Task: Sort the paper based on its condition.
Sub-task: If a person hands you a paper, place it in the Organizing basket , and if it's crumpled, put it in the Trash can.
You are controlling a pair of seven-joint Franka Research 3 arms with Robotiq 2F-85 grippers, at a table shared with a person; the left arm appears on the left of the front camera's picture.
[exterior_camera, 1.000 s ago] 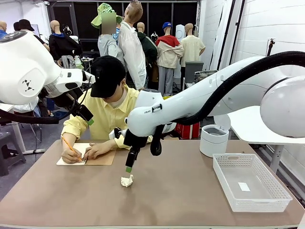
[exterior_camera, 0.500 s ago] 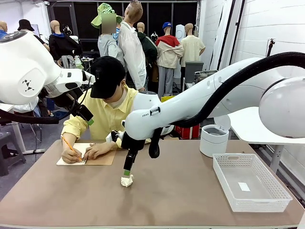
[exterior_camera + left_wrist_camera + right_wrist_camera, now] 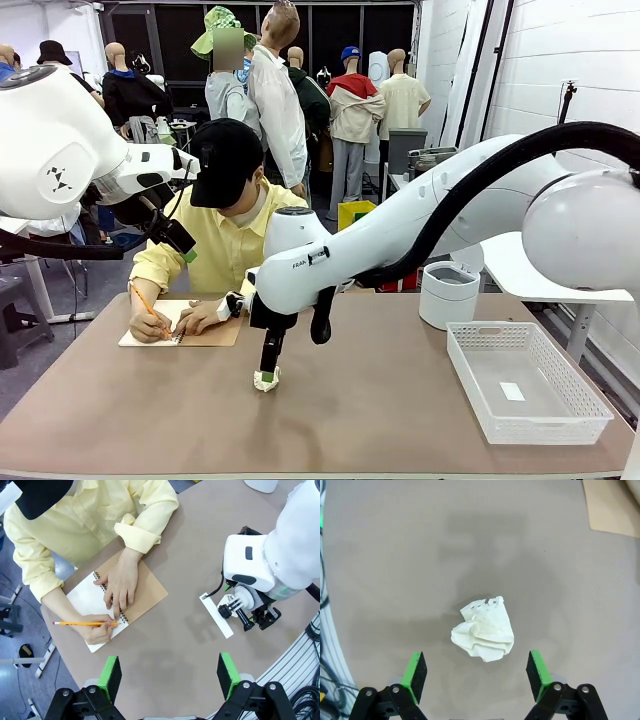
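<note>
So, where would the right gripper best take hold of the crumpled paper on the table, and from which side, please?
Probably across its bulky middle, straight down from above. The crumpled paper lies as a compact wad on the table, with nothing beside it, and the open right gripper hangs over it with its pads spread wider than the wad.
</note>
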